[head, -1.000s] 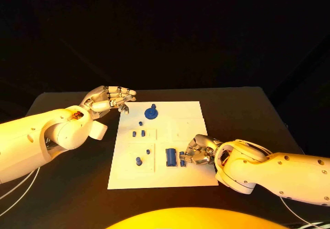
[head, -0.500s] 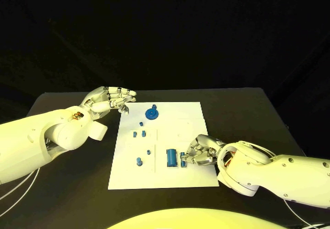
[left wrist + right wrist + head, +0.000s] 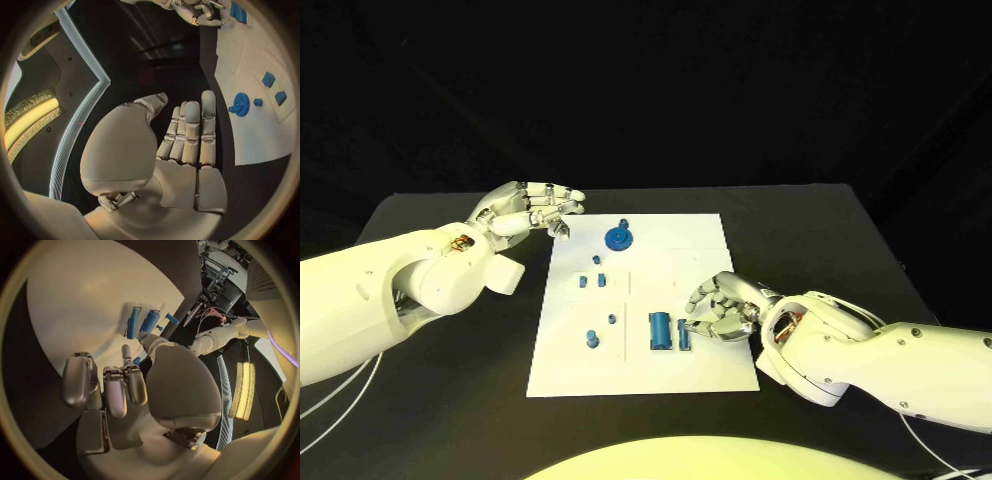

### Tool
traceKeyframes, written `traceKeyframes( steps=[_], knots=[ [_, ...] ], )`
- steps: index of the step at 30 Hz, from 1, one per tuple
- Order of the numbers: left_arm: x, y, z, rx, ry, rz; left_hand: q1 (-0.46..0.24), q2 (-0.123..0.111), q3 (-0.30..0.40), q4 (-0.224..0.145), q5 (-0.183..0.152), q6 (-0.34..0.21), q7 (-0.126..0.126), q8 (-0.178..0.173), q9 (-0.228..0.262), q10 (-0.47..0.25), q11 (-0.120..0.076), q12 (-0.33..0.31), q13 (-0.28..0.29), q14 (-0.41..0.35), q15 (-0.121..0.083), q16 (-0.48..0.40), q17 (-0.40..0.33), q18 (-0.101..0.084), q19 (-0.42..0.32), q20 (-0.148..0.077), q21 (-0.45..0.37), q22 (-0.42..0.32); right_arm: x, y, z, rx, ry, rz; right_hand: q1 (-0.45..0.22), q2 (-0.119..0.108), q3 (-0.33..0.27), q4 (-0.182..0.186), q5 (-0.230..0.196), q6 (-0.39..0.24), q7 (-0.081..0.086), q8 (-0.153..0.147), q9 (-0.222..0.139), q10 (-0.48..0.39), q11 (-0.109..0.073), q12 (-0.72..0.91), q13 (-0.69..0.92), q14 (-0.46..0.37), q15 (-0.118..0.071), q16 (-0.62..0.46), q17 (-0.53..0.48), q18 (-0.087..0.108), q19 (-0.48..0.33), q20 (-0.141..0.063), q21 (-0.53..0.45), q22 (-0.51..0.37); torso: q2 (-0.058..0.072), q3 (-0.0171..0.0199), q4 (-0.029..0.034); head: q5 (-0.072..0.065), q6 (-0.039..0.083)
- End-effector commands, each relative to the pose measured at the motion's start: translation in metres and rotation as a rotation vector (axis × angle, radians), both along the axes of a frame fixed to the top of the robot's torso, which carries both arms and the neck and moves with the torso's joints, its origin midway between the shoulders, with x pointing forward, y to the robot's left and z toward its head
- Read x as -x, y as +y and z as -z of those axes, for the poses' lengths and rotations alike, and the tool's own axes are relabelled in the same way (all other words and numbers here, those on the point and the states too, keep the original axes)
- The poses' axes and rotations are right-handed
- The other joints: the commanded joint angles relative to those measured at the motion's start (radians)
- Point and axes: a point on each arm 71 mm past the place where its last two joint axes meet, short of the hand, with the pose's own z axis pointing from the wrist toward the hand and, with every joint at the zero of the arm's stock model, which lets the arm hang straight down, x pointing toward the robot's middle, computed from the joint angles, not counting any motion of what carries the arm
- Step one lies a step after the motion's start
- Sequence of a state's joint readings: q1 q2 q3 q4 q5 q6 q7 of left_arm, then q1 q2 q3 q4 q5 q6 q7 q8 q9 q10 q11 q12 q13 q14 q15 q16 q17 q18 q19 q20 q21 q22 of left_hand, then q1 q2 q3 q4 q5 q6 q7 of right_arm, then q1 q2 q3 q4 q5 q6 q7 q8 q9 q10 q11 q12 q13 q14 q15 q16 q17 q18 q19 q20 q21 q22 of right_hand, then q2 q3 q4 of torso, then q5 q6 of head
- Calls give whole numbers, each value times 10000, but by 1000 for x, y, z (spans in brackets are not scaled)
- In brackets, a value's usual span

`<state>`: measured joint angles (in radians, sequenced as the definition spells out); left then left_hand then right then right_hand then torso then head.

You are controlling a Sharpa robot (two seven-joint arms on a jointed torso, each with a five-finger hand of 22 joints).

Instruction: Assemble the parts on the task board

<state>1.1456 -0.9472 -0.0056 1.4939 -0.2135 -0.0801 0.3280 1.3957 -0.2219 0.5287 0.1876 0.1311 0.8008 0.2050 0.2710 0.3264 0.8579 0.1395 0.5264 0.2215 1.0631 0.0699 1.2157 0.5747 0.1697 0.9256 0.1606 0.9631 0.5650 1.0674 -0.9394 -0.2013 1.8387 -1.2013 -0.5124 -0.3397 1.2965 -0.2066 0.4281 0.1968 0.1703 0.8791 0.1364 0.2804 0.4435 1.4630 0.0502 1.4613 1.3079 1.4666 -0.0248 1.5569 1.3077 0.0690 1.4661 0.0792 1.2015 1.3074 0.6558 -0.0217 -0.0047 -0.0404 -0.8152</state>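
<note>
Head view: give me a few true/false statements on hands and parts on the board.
1. The left hand holds a blue part. False: it hovers off the task board's far left corner, holding nothing.
2. The blue gear lies near the board's far edge. True.
3. The right hand is beside the blue cylinder. True.
4. The gear is stacked on the cylinder. False: they lie apart, at opposite ends of the board.

White task board (image 3: 678, 370) on black table (image 3: 444, 400); parts (image 3: 659, 330) look blue; silver hands.
</note>
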Motion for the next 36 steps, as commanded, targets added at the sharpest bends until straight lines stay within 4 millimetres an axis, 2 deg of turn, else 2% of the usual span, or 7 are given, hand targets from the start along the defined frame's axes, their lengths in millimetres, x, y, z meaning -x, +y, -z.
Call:
traceKeyframes(
  steps=[1,8,15,20,27,36],
  knots=[
    [0,-2,-1,88,-29,155,41,28,7,35,-14,-96,10,61,14,-54,17,37,13,-73,-13,34,14,152,26,44,-43,-13,0,3,-1,-198,-256,-326,142,7,37,-87,-28,45,66,-76,-18,446,69,-1,1841,955,89,-5,2245,-16,-11,52,-4,1269,7,-6,21,-3,-9],
    [0,-2,-1,86,-27,156,41,28,7,35,-14,-96,10,61,14,-54,17,37,13,-73,-13,34,14,152,26,44,-43,-13,-1,6,1,-58,-81,-547,351,76,393,-429,-31,209,57,-132,-68,459,60,39,1863,959,85,2,2264,-21,7,59,37,1300,8,-16,29,-2,-32],
    [0,-2,-1,74,-17,143,41,28,7,35,-14,-96,10,61,14,-54,17,37,13,-73,-13,34,14,152,26,44,-43,-13,2,10,2,30,148,-854,314,147,571,-566,-43,413,18,-113,-76,509,30,120,1916,965,64,13,2292,-35,36,46,120,1341,5,-18,34,-2,-54],
    [0,-1,-1,64,-5,138,44,33,17,71,-13,-107,12,76,20,-71,20,60,12,-80,-11,40,6,152,35,45,-52,-21,3,10,2,74,222,-887,176,224,679,-619,-51,665,-62,-50,-61,544,-32,174,1952,970,19,21,2312,-43,58,17,174,1371,4,-21,36,-9,-61],
    [0,-1,0,44,18,146,44,33,17,71,-13,-107,12,76,20,-71,20,60,12,-80,-11,40,6,152,35,45,-52,-21,4,9,3,137,278,-881,102,347,881,-885,-58,1168,-280,174,47,584,-216,229,1987,980,-130,37,2353,-56,94,-100,265,1424,7,-18,42,-13,-60],
    [0,-1,0,32,28,138,49,42,24,75,-12,-107,12,79,21,-74,19,63,11,-83,-11,39,-1,152,37,45,-54,-22,2,10,5,203,234,-796,71,384,929,-954,-58,1244,-325,224,80,584,-258,224,1983,982,-168,41,2364,-60,103,-136,285,1437,7,-29,56,-13,-51]
  ],
)
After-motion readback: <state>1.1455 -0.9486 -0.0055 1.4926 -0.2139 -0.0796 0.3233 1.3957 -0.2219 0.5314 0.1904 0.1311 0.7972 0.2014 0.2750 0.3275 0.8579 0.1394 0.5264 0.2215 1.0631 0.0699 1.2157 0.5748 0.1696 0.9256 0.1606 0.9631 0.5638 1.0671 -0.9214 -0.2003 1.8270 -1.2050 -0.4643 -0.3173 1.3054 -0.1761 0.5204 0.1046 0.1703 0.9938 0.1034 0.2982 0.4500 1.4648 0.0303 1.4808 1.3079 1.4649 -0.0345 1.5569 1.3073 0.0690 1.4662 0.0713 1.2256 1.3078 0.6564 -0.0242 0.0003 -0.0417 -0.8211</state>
